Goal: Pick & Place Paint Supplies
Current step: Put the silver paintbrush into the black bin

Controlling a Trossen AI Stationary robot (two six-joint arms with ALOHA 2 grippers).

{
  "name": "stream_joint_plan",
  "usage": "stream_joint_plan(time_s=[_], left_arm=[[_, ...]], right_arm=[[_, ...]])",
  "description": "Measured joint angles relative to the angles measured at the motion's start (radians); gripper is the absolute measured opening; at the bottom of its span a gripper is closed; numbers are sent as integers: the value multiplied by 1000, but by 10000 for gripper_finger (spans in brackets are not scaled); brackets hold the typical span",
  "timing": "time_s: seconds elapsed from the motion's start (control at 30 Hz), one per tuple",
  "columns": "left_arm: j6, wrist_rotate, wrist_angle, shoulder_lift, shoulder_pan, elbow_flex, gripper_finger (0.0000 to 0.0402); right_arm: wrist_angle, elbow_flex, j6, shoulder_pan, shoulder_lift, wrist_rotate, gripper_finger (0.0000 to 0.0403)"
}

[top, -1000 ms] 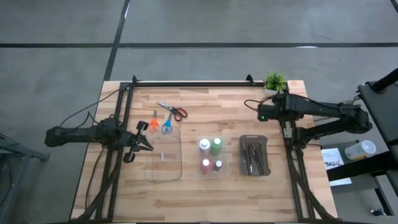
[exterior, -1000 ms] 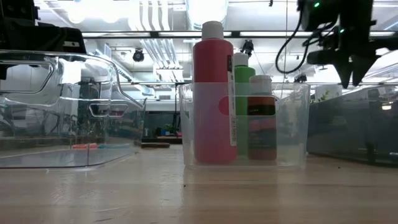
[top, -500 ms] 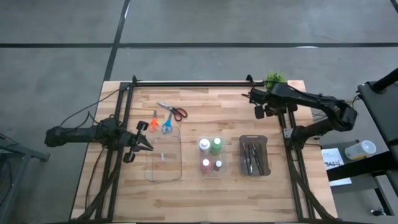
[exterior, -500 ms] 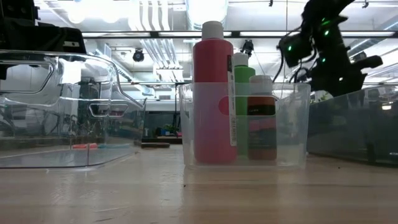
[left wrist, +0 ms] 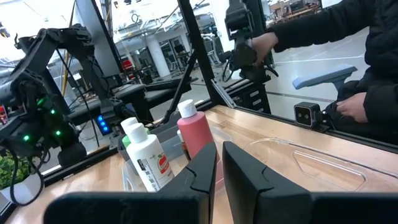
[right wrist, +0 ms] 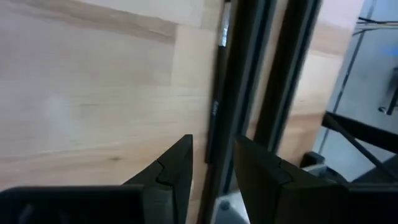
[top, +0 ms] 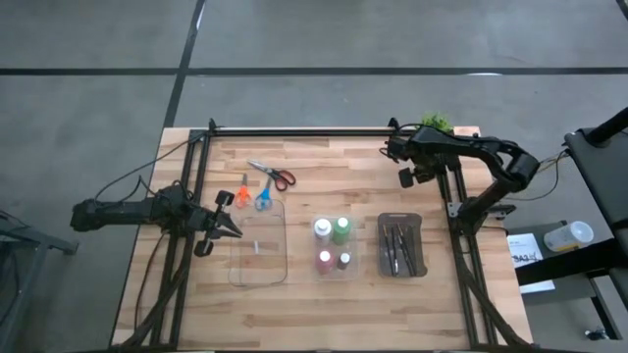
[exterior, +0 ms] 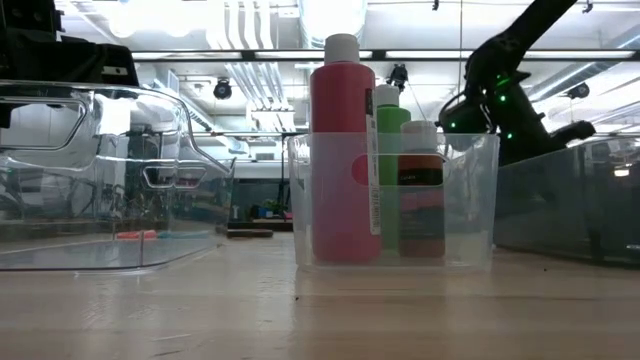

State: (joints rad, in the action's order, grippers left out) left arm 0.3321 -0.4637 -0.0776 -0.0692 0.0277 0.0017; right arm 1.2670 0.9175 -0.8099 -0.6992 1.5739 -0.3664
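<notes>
Four small paint bottles — red [top: 324, 260], green [top: 340, 227], white [top: 321, 228] and brownish [top: 344, 260] — stand packed together in a small clear plastic bin [top: 332, 276] at the middle of the wooden table [top: 334, 314]. Just right of that bin, thin dark paintbrushes [top: 397, 245] lie in a dark grey rectangular tray [top: 401, 217]. Left of the bin sits a larger clear tray [top: 258, 277]; orange-handled scissors [top: 241, 192] and blue-handled scissors [top: 263, 197] lie at its far edge, red-handled scissors [top: 272, 174] a little beyond. The left gripper [top: 232, 226] hovers at that tray's left edge, fingers nearly together, a thin gap between them, nothing held. The right gripper [top: 392, 147] is up near the far rail, beside the small green potted plant [top: 435, 124], well away from the bin, jaws slightly parted and empty. A person's dark sleeve [left wrist: 348, 37] shows beyond the table.
</notes>
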Motion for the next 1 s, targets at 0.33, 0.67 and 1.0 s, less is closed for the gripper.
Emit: stream_joint_plan(time_s=[0.33, 0.67, 1.0], left_arm=[[0, 0, 0, 0, 0, 0, 36], [0, 0, 0, 0, 0, 0, 36], [0, 0, 0, 0, 0, 0, 36]], right_arm=[[-60, -102, 3, -61, -35, -1, 109], [-205, -164, 7, -75, -66, 27, 109], [-217, -181, 62, -121, -66, 24, 109]])
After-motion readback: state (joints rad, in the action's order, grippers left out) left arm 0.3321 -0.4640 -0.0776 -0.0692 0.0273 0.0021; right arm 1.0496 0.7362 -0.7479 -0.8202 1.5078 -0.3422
